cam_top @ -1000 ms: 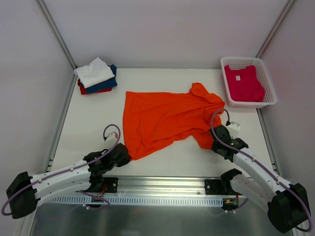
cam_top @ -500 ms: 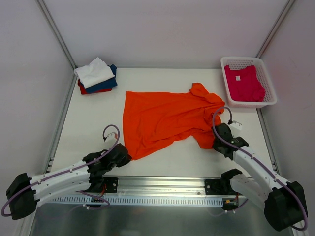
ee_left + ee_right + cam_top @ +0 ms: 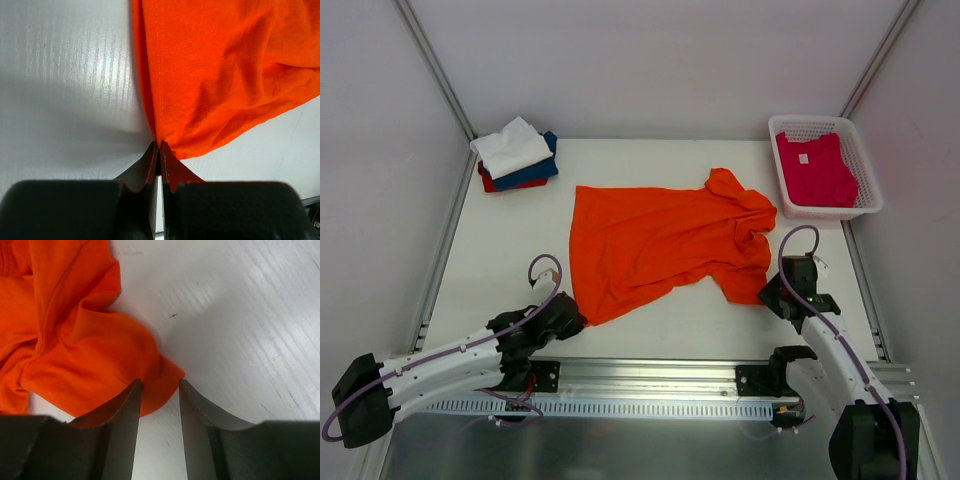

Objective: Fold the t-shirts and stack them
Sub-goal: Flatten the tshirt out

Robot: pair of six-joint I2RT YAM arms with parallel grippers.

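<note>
The orange t-shirt (image 3: 660, 235) is lying spread and rumpled on the table (image 3: 510, 250), neck end toward the far right. At its near left hem corner the left gripper (image 3: 159, 146) is sitting with its jaws pressed fully together, pinching the very tip of that corner. At the shirt's near right sleeve the right gripper (image 3: 159, 385) is standing with its jaws partly apart, holding nothing; the sleeve's edge is lying under the gap between them. Far left of the orange t-shirt a folded pile (image 3: 515, 155) is resting, white over navy over red. Far right of it a pink t-shirt (image 3: 815, 178) is lying in a white basket (image 3: 863, 165), showing a white neck label (image 3: 804, 156) whose writing is too small to read.
</note>
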